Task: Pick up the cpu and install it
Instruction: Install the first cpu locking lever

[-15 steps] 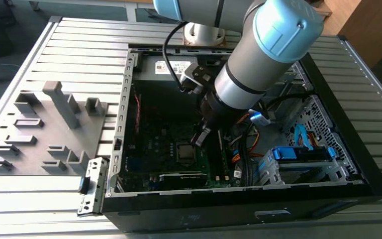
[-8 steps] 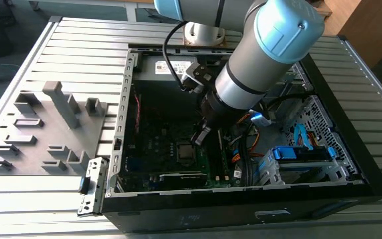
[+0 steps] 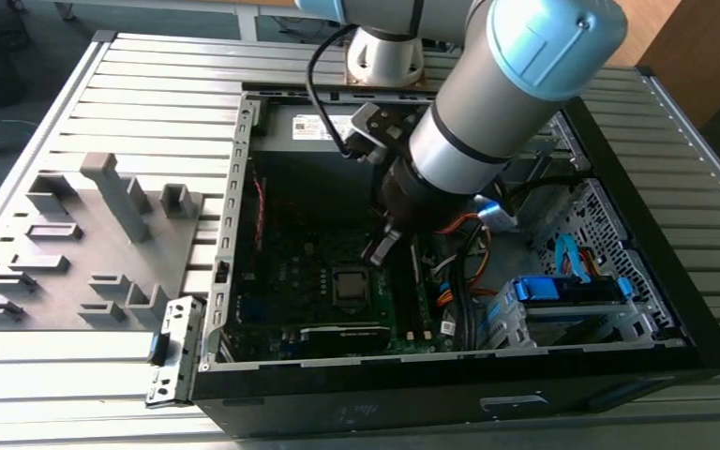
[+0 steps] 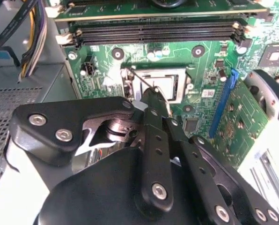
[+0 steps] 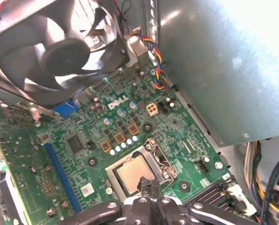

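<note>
My jaws [image 4: 159, 101] are pressed together with nothing between them, their tips hanging just above the socket [image 4: 154, 84] on the board [image 4: 195, 65]. In the first wrist view the same tips [image 5: 149, 183] sit at the near edge of the socket frame [image 5: 135, 172]. The cpu [image 5: 131, 174] lies flat inside that frame, its pale square top facing up, seated in the board [image 5: 130, 126] and free of my grip. A thin metal lever [image 4: 142, 79] slants across the socket corner close to my fingertips [image 4: 153, 96].

Beyond the socket in the second wrist view run the long black memory slots [image 4: 158, 32], and a blue slot [image 4: 223, 101] stands to one side. In the first wrist view a black fan [image 5: 55, 51] hangs over the far part of the board, beside a grey metal box [image 5: 223, 70] and a bundle of coloured wires [image 5: 153, 51].

In the exterior view my arm [image 3: 510, 84] reaches down into the open case [image 3: 460, 394], the jaws [image 3: 382, 251] just above the socket [image 3: 349, 286]. The case lies on a slatted worktop [image 3: 72, 366], with a grey fixture tray [image 3: 72, 244] well apart toward the exterior view's left.
</note>
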You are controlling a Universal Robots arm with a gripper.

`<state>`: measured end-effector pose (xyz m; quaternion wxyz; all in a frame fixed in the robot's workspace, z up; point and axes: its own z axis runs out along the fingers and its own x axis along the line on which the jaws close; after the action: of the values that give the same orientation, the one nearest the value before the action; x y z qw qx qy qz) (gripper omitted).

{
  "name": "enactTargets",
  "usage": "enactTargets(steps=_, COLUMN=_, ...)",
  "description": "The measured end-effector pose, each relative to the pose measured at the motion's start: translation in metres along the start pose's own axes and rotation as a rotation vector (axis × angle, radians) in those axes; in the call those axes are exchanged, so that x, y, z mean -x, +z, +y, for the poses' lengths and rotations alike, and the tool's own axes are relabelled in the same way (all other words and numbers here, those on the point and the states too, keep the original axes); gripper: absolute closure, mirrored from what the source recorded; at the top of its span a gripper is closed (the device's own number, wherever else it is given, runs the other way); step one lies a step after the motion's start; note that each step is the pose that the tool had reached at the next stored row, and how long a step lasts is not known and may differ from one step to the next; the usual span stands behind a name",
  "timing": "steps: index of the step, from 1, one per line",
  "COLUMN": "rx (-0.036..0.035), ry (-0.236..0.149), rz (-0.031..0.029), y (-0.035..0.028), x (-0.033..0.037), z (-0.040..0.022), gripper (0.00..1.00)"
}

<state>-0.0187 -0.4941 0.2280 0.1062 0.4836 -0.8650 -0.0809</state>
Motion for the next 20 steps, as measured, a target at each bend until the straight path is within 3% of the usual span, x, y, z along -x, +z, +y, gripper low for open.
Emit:
enactTargets(steps=4, rx=-0.0028, ry=-0.014, rz=0.0021, y=-0.002, x=-0.0002, z=0.0005, gripper=0.89)
enactTargets(steps=9, rx=-0.0093, ry=-0.069, rz=0.0158, y=-0.002, x=-0.0003, z=0.0007, gripper=0.89)
enactTargets(steps=13, rx=-0.0105, ry=-0.072, rz=0.017, y=-0.0018, x=-0.0006, z=0.0011, gripper=0.89)
enactTargets(steps=18, rx=-0.0125, ry=-0.083, rz=0.0145, y=-0.0019, x=-0.0005, z=0.0011, gripper=0.89)
enactTargets(steps=20, rx=-0.0135, ry=-0.093, rz=0.0165, y=-0.0022, x=0.0, z=0.0002, gripper=0.89)
